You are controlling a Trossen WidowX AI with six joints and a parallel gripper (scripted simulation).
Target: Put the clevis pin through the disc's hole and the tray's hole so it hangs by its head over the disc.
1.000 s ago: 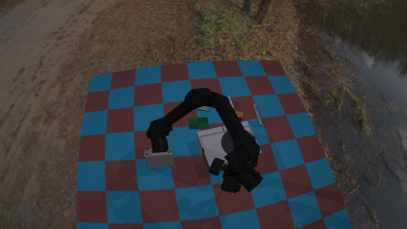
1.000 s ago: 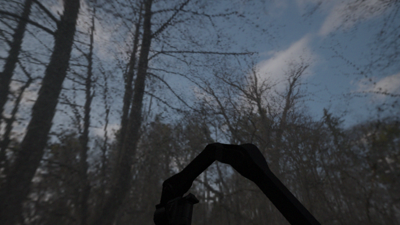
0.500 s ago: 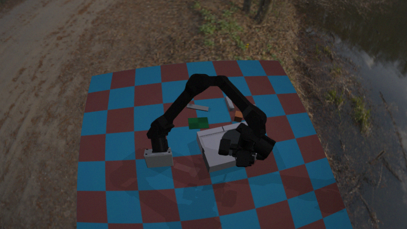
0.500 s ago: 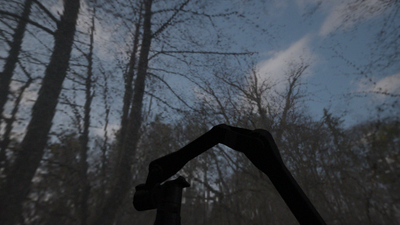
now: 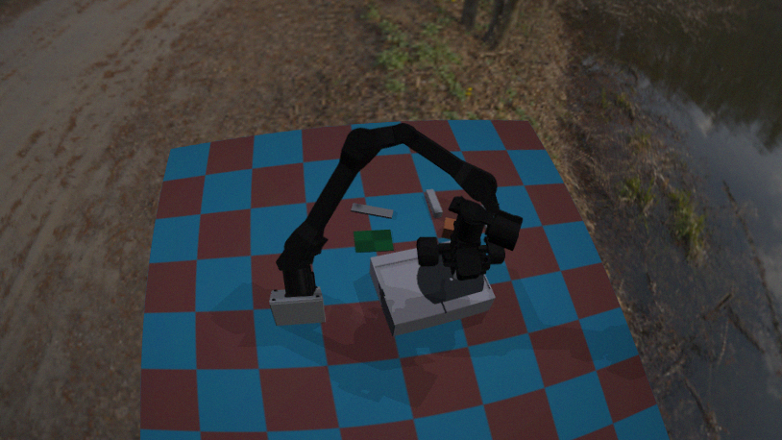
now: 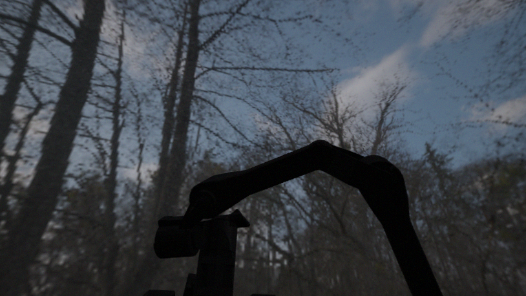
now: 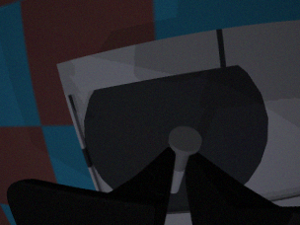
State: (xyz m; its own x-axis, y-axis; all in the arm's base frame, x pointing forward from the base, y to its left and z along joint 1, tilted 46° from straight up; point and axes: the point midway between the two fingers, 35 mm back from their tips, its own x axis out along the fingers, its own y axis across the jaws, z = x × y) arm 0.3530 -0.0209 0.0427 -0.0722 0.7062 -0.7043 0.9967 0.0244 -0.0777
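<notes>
So the black fingers are pinching the round-headed grey steel pin, head up, and the wrist view is showing it over the wide, dark grey aluminium disc. That disc is lying inside the pale, rimmed steel tray, which is sitting on the blue-and-maroon checkered desk. Looks like picking up is done; lining up, dropping it through both holes, letting go and backing off seem to be still waiting. I can't tell where the holes are hiding. Counting up, I'm seeing one pin, one disc, one tray, two flat grey bars, one green rectangular plate and one orange block, all those extras lying beyond the tray.
</notes>
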